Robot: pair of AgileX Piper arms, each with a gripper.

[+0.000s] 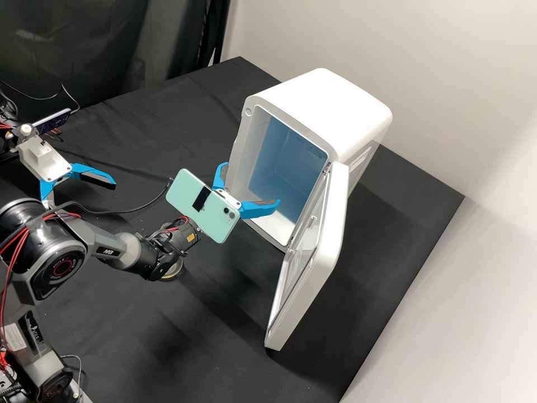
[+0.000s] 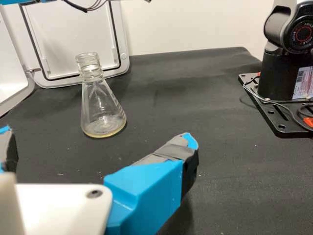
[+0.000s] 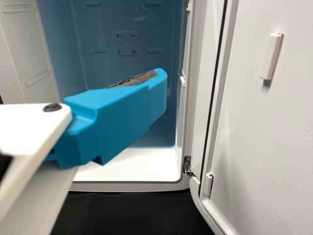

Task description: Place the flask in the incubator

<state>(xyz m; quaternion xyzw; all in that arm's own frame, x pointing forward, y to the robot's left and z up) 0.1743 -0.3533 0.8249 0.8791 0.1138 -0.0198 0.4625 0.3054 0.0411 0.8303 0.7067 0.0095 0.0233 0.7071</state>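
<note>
Black bench (image 1: 140, 140). The white incubator (image 1: 335, 112) stands toward the far right and is upright. Its interior is pale blue and holds nothing. The door (image 1: 313, 252) is swung wide toward the near edge, hinged on the box's right side, with its inner face toward the arms.

Right gripper (image 1: 250, 183): it hangs level at the mouth of the incubator, just left of the door hinge line. The jaws are well apart with nothing between them. One finger (image 3: 117, 112) points into the blue chamber, and its tip is about at the threshold. A mint-green phone (image 1: 204, 204) is fixed on that arm's wrist with its back toward the high camera.

Left gripper (image 1: 78, 189): it is at the far left of the bench, low over the surface and well apart from the incubator. The jaws are spread wide and hold nothing.

Flask (image 2: 100, 105): a clear conical flask with a threaded neck and no cap. It stands upright on the bench, and a faint yellowish ring shows round its base. From the left wrist it sits beyond the spread fingers (image 2: 161, 171) and touches neither. It is outside the incubator, and the inner panel of the open door is behind it.

An arm base (image 2: 283, 63) on a black plate stands off to one side of the flask, with cables lying by it.
</note>
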